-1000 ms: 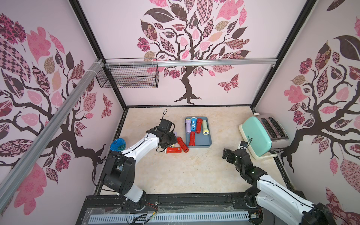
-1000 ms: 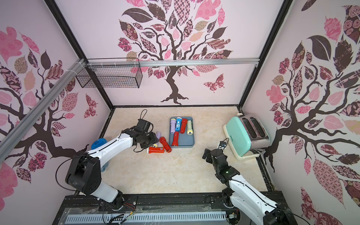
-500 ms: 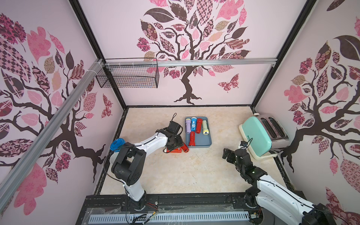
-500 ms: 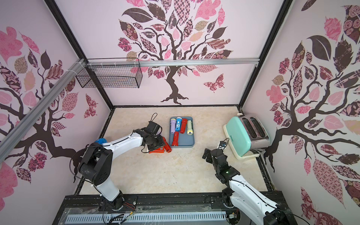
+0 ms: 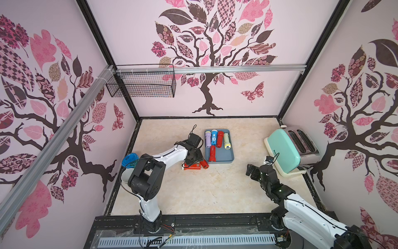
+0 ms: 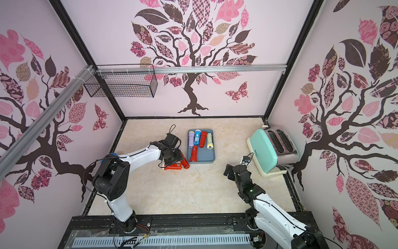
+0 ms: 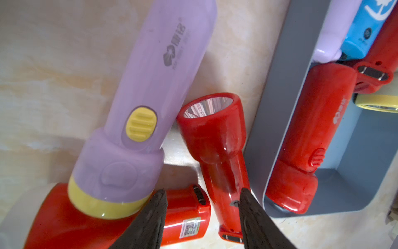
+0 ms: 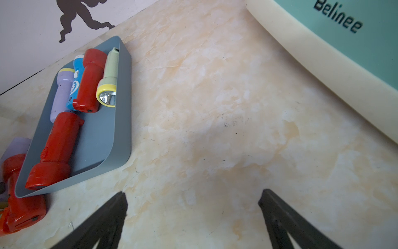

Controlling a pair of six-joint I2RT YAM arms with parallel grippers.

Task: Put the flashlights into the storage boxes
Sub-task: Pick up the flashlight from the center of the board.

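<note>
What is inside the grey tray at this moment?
Five flashlights lie in the tray: lilac, blue, red and pale green side by side, another red nearer. The floor around them is partly bare.

Grey-blue tray, cream-marbled tabletop, mint toaster on cream base, black wire basket, pale pink walls printed with brown trees and patterned pink leaves, plus red torch, lilac torch with yellow switch and ring, blue torch labelled white, pale green torch ringed yellow.
</note>
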